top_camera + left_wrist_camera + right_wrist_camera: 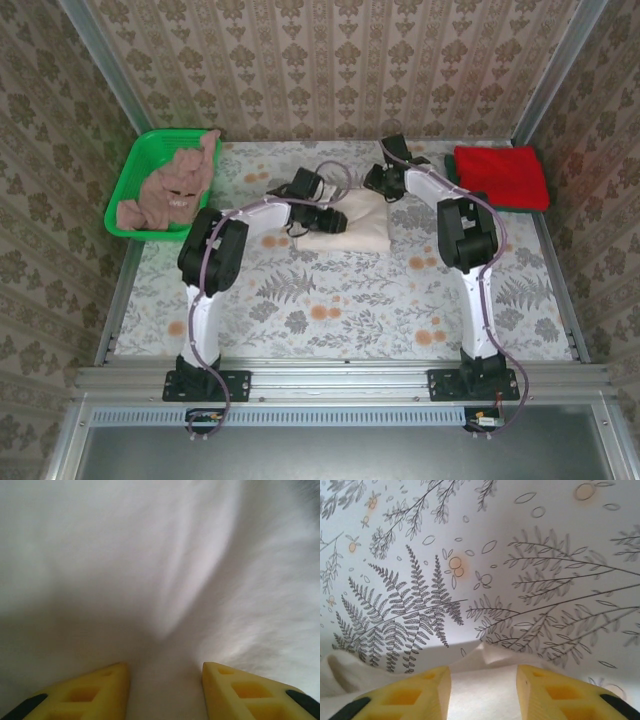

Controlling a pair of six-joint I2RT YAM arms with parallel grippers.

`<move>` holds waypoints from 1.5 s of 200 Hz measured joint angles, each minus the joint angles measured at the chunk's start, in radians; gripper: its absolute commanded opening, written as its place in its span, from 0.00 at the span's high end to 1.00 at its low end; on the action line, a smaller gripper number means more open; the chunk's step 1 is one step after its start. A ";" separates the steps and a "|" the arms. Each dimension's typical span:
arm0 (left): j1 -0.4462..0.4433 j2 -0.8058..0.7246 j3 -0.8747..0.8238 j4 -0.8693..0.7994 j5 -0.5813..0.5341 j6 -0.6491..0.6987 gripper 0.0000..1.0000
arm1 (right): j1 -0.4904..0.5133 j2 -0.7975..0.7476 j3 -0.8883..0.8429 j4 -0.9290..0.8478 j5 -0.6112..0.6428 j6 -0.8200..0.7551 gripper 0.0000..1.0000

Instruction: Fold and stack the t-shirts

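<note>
Now our left gripper (pixel 164 667) is part open over the cream shirt (pixel 345 226); whether the right gripper (pixel 484 670) is gripping, we cannot tell. We should be lifting both sides evenly.

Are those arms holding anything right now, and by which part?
The left end effector straddles creased cloth of the cream shirt; the right end effector straddles its edge. Whether either grips cannot be told.

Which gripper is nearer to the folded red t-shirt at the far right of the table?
Right. The right gripper is a short way left of the red t-shirt, at the far edge of the cream t-shirt; the left gripper is farther left, over that shirt.
</note>
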 measured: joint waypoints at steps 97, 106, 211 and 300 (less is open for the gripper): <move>0.133 -0.412 -0.555 0.074 -0.026 0.000 0.52 | -0.060 -0.578 -0.313 -0.127 0.248 -0.164 0.31; 0.146 -0.444 -0.588 0.071 -0.032 0.000 0.52 | -0.108 -0.592 -0.313 -0.128 0.291 -0.180 0.31; 0.288 -0.970 -0.761 -0.005 -0.014 -0.090 0.16 | -0.426 0.029 0.274 -0.320 0.380 -0.287 0.37; 0.386 -1.261 -0.885 -0.046 -0.078 -0.111 0.00 | -0.329 0.021 0.199 -0.429 0.203 -0.343 0.33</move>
